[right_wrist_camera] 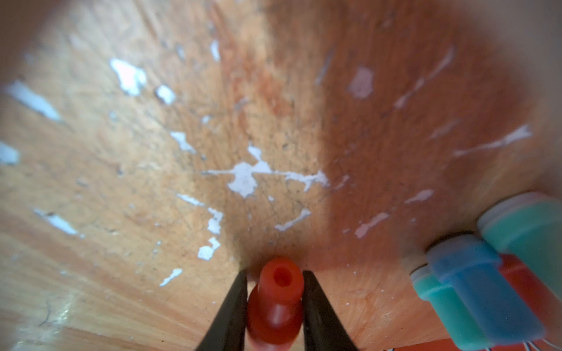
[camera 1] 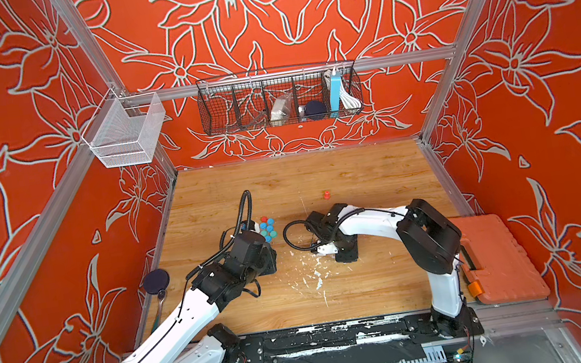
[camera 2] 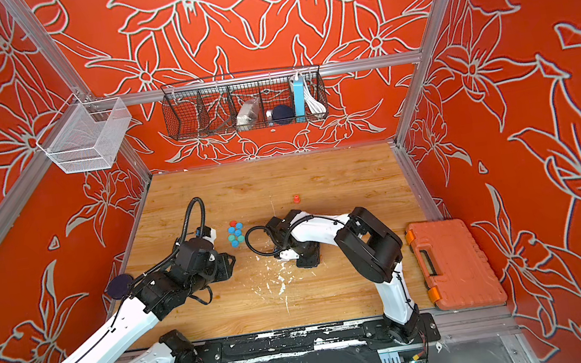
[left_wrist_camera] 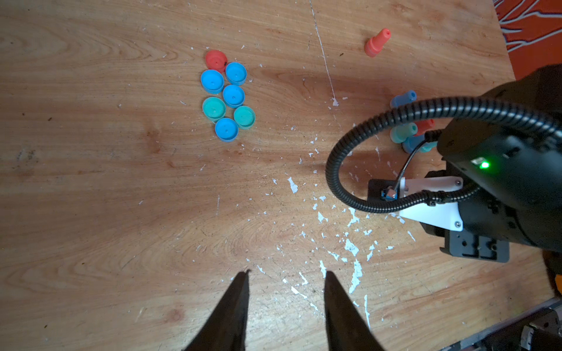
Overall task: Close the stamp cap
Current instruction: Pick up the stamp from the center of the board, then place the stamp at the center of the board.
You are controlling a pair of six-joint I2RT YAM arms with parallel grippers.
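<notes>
Evidently mid-pickup | red stamp [right_wrist_camera: 275, 304] sat on surface [camera 1: 358, 180], centre, right of loose caps [left_wrist_camera: 226, 94] | right fingers [right_wrist_camera: 316, 304] clamped its sides; left fingers [left_wrist_camera: 234, 310] released, empty | judged light, rigid, smooth plastic, slip-prone; grip low on body.

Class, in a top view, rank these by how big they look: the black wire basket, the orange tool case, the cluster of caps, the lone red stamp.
1-2. black wire basket and orange tool case: too alike to rank; the basket hangs higher, nearer the camera.
3. cluster of caps
4. lone red stamp
</notes>
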